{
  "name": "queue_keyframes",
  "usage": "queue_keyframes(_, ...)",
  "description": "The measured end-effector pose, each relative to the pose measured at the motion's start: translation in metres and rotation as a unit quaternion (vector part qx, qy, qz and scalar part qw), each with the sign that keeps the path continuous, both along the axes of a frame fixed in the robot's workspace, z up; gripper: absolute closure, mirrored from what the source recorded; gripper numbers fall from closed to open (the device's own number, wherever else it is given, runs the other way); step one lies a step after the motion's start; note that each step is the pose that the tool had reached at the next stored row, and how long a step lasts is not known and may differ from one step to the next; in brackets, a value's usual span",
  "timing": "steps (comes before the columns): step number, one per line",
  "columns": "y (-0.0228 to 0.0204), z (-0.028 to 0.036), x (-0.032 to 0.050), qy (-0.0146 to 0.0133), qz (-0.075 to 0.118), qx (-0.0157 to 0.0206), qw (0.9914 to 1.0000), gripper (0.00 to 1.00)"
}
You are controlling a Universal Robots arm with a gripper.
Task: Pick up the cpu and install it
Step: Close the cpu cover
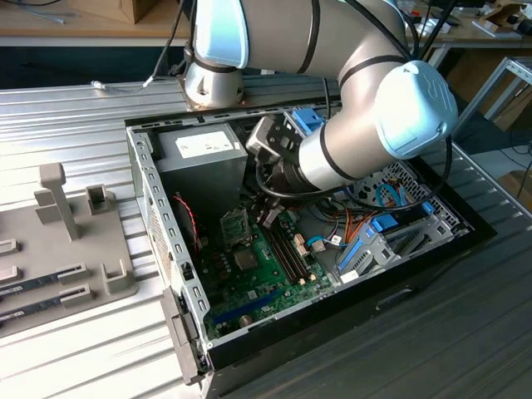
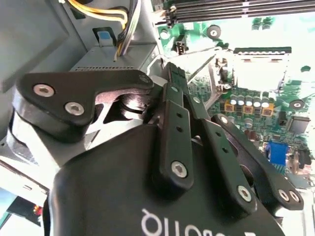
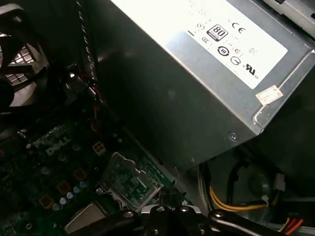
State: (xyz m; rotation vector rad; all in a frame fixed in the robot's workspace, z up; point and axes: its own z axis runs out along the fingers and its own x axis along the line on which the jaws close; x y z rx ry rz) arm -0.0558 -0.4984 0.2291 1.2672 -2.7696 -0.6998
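The arm reaches down into the open computer case [image 1: 179, 274], with its jaws low over the green circuit board [image 1: 258, 283], close beside the grey power box [image 1: 204, 154]. In the second wrist view the black fingers [image 2: 176, 105] lie flat against each other, pressed together with no gap showing, and nothing I can make out is pinched between them.

Just ahead of the jaws sits the socket [image 1: 235, 224], its metal frame open. In the first wrist view the green circuit board shows through that frame [image 3: 132, 181], right in front of the jaw tips; whether the pale square at the lower left is the cpu seated in place or the bare socket I cannot tell. In the second wrist view the socket [image 2: 261, 69] lies a little beyond the jaw tips, washed pale by the light.

To one side of the jaws run the long memory slots [image 1: 293, 253]; the yellow cables [image 3: 236, 205] hang under the power box close by. Well apart from the jaws, out on the ribbed metal surface [image 1: 83, 108], stands a grey holder tray [image 1: 71, 249] with two long narrow memory sticks [image 1: 46, 276] lying in it.
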Motion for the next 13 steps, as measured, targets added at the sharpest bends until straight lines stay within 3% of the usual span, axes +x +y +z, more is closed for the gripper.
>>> queue_keyframes(5, -0.007, 0.0026, 0.0, 0.0, 0.0, 0.0047, 0.99999, 0.89)
queue_keyframes(10, -0.0111, 0.0054, 0.0, 0.0, 0.0, 0.0097, 0.99995, 0.89)
queue_keyframes(13, -0.0193, 0.0062, 0.0, 0.0, 0.0, 0.0127, 0.99992, 0.89)
